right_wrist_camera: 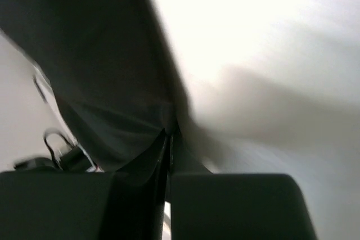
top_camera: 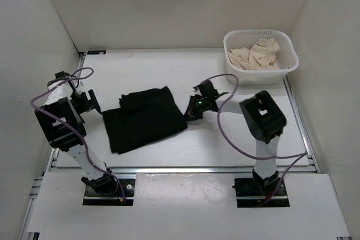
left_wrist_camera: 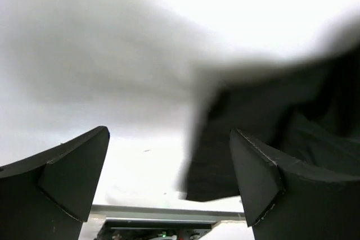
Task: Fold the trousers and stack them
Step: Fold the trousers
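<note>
The black trousers point(top_camera: 145, 117) lie folded into a rough rectangle on the white table, left of centre. My left gripper point(top_camera: 93, 102) sits just off their left edge, open and empty. In the left wrist view point(left_wrist_camera: 169, 172) the jaws stand wide apart, with the dark cloth point(left_wrist_camera: 270, 111) ahead on the right. My right gripper point(top_camera: 191, 111) is at the trousers' right edge. In the right wrist view point(right_wrist_camera: 169, 139) its jaws are pressed together on the edge of the black fabric point(right_wrist_camera: 95, 71).
A white plastic basket point(top_camera: 259, 32) stands at the back right and holds a crumpled beige cloth point(top_camera: 259, 53). White walls enclose the table on three sides. A metal rail point(top_camera: 185, 168) runs along the near edge by the arm bases.
</note>
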Robot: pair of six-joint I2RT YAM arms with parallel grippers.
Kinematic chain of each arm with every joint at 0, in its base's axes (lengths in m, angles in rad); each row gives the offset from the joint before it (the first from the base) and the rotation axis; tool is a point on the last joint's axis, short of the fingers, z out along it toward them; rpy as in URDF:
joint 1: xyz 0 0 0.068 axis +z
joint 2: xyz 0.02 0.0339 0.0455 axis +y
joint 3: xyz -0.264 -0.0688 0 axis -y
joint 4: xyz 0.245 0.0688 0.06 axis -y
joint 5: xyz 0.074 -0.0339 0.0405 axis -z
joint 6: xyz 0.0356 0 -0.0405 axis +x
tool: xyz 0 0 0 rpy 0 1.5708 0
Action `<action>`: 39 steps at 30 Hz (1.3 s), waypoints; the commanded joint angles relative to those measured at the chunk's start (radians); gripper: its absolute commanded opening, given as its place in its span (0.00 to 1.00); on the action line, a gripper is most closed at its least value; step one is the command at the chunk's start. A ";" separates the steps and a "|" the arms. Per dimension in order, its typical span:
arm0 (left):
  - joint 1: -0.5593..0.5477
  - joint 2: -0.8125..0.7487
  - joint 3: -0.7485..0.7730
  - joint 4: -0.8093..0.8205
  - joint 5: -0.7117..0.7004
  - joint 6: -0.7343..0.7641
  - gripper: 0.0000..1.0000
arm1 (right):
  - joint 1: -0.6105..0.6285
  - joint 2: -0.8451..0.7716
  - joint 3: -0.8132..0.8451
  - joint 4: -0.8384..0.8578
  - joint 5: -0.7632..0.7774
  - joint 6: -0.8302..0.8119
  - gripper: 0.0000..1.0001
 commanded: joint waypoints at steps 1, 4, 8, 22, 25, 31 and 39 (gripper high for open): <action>-0.052 -0.035 0.101 -0.005 0.079 0.001 1.00 | -0.106 -0.188 -0.156 0.102 0.114 0.111 0.00; -0.092 0.002 0.152 -0.035 0.099 0.001 1.00 | -0.125 -0.279 -0.228 -0.002 0.157 0.035 0.00; -0.143 0.013 0.152 -0.060 0.099 0.001 1.00 | -0.192 -0.377 -0.274 -0.147 0.202 -0.062 0.00; -0.588 -0.009 0.290 -0.206 0.133 0.001 1.00 | -0.254 -0.666 -0.437 -0.374 0.318 -0.066 0.52; -0.693 0.031 0.350 -0.261 0.194 0.001 1.00 | -0.265 -0.655 -0.374 -0.408 0.332 -0.128 0.65; -0.834 0.199 0.431 -0.249 0.205 0.001 0.93 | -0.274 -0.626 -0.364 -0.408 0.329 -0.162 0.67; -0.844 0.350 0.473 -0.240 0.219 0.001 0.69 | -0.283 -0.626 -0.418 -0.354 0.320 -0.140 0.67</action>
